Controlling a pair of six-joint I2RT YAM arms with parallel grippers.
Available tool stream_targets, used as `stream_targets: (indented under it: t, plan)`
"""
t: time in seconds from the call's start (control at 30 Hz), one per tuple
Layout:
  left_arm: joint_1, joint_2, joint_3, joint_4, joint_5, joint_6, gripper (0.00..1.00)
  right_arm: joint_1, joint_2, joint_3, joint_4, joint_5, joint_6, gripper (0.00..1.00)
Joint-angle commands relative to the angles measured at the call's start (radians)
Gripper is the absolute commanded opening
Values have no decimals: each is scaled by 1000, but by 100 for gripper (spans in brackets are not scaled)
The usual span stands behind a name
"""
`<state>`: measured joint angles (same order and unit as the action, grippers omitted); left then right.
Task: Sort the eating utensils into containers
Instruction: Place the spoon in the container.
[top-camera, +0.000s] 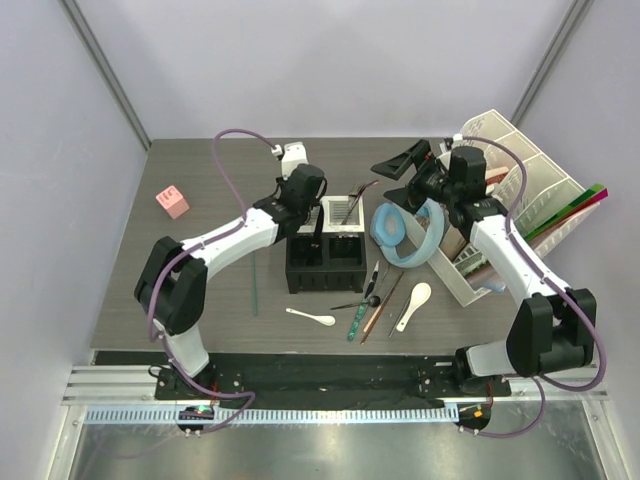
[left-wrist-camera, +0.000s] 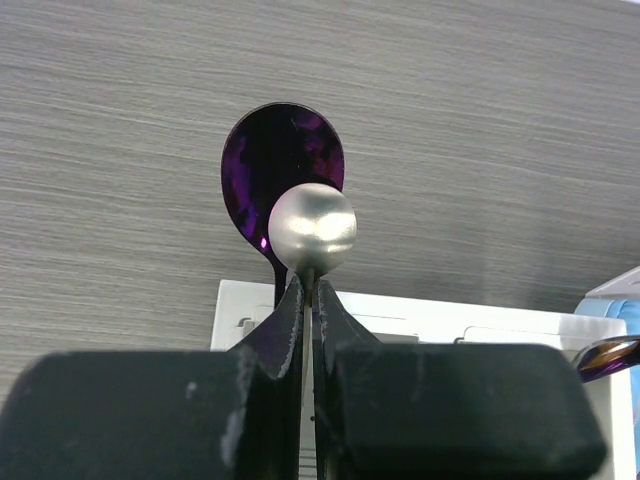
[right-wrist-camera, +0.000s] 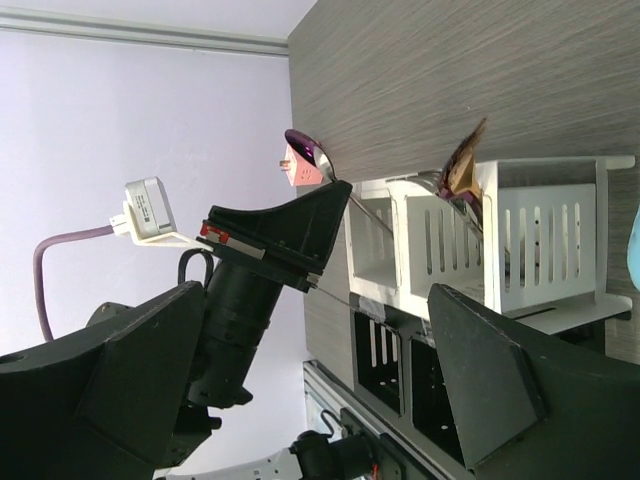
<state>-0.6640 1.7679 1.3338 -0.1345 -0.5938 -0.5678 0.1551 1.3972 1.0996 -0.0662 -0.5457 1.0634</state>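
Found jaws of left gripper (left-wrist-camera: 308, 290) clenched on the thin stem of a silver-headed utensil (left-wrist-camera: 312, 228), its round head poking just past the fingertips (left-wrist-camera: 280, 330). Found jaws of right gripper (top-camera: 386, 182) spread wide, grasping nothing, poised over the far part of the table (top-camera: 200, 290) just right of the caddy.

Noted big white slotted rack (top-camera: 540, 185) at the right edge.

Noted caddy (top-camera: 305, 275) mid-table under the left gripper: black box of square compartments, the far ones rimmed in white. Saw light blue ring (top-camera: 405, 238) just right of it.

Saw purple spoon (left-wrist-camera: 283, 168), glossy metallic bowl, right behind the silver head, neck dropping toward a white-rimmed compartment. Saw iridescent fork (right-wrist-camera: 462, 165) leaning out of the white section.

Counted loose pieces on the table on the near side of the caddy:
- white soup spoon (top-camera: 312, 317)
- second soup spoon (top-camera: 415, 300)
- brown chopsticks (top-camera: 385, 308)
- black knife (top-camera: 371, 282)
- green-patterned piece (top-camera: 356, 320)

Logged small pink block (top-camera: 172, 203) far left.
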Motion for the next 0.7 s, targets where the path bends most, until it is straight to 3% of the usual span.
stream_targets:
  t: [0.0, 0.17, 0.23, 0.27, 0.3, 0.67]
  plan:
    - [-17, -53, -4, 84, -90, -15, 0, -3, -84, -58, 35, -2, 39, 100]
    - [-25, -82, -21, 75, -69, -12, 2, -3, -125, -139, 94, 39, 92, 100]
    - [-25, -85, -22, 59, -55, -14, 24, -3, -130, -147, 86, 39, 90, 100]
    - [-26, -85, -24, 55, -51, -3, 41, -2, -133, -152, 94, 27, 89, 100]
    - [-28, -88, -24, 43, -57, -3, 46, 0, -138, -167, 115, 27, 92, 99]
    - [-28, -240, 20, -75, -87, 25, 55, 0, -193, -205, 112, 82, 92, 100]
